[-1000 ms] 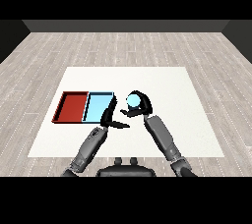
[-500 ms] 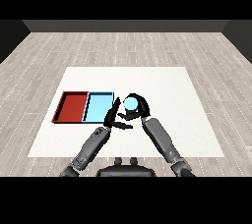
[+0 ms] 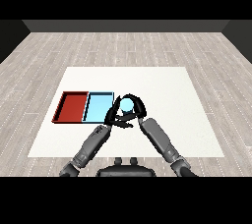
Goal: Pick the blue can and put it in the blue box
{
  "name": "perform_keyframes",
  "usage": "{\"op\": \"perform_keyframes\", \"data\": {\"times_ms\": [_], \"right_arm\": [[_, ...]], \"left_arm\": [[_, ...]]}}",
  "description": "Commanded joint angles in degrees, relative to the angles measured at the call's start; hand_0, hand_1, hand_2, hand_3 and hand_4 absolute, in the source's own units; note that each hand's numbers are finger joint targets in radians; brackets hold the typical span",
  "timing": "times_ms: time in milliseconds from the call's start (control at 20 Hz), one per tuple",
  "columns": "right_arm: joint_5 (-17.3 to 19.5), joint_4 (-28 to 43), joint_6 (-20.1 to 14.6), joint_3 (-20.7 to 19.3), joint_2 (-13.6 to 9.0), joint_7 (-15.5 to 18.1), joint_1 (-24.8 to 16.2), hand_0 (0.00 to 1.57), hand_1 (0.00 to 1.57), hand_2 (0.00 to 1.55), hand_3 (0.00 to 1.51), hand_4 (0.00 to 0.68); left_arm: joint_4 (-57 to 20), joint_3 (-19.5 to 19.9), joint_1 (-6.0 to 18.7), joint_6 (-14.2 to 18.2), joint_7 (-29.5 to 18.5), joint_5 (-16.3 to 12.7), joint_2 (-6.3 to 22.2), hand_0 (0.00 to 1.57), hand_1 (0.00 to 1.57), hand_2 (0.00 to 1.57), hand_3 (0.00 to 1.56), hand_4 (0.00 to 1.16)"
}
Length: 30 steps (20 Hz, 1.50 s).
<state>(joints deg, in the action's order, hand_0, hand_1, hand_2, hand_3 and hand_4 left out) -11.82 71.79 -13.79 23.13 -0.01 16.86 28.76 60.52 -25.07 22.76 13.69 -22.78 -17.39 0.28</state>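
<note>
Since a second ago, the right hand (image 3: pixel 134 104) has carried the small light blue cylindrical can (image 3: pixel 127 103) leftward, from only a little to the right of the shallow light blue tray (image 3: pixel 98 106) to just beside that tray's right rim. Only the head view is given.

From the head view, the right hand's black fingers curl over and around the can, clamped on it, and the can's pale top shows between them. The left hand (image 3: pixel 114 118) lies below and just left of the can, at the light blue tray's near right corner, with its fingers reaching out fairly straight under the right hand; it holds nothing that can be seen. Whether the can is lifted off the surface or resting on it cannot be told from this angle.

As for progress, the pick looks done and the right hand's carry is nearly over. What remains is to hand the can over to the left hand, which then puts it in the light blue tray. The tray itself shows nothing in it yet.

On the far side of the light blue tray, touching it along its left edge, lies the shallow red tray (image 3: pixel 72 107). Both rest on the flat white table (image 3: pixel 167 90), which stands on a floor of pale grey wooden planks (image 3: pixel 123 46) running back to a dark wall.
</note>
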Motion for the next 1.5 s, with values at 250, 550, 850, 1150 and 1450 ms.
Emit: {"op": "perform_keyframes", "data": {"times_ms": [250, 550, 850, 1150, 1450], "right_arm": [[-0.5, -1.8, -2.6, 4.6, 0.0, -1.5, 4.2, 1.39, 1.39, 1.44, 1.39, 0.620], [-2.6, -2.2, -3.3, 6.2, 0.0, -0.4, 4.5, 1.42, 1.42, 1.44, 1.39, 0.604], [-3.4, -0.2, -6.3, 11.2, -0.1, -1.1, 5.3, 1.45, 1.45, 1.46, 1.40, 0.599], [-5.2, -3.1, -3.7, 11.1, -0.1, 3.2, 3.4, 1.44, 1.44, 1.45, 1.40, 0.611], [-9.2, -4.5, -9.2, 15.8, -0.1, 5.4, 5.2, 1.44, 1.44, 1.45, 1.39, 0.591]], "left_arm": [[-4.1, -0.8, 2.0, -2.4, -5.7, -2.5, -0.3, 0.00, 0.00, 0.00, 0.00, 0.00], [-5.2, -4.0, 7.2, 11.7, 3.0, 7.6, -0.3, 0.41, 0.41, 0.56, 0.29, 0.57], [-6.6, -8.3, 10.9, 15.0, 8.1, 15.3, 2.5, 0.21, 0.21, 0.30, 0.00, 0.30], [-4.4, -0.8, 5.3, 14.6, -0.8, 6.9, -0.2, 1.01, 1.01, 1.04, 0.90, 0.70], [-3.8, -10.9, 3.6, 20.9, -3.9, 1.1, -0.2, 0.58, 0.58, 0.71, 0.50, 0.66]]}}
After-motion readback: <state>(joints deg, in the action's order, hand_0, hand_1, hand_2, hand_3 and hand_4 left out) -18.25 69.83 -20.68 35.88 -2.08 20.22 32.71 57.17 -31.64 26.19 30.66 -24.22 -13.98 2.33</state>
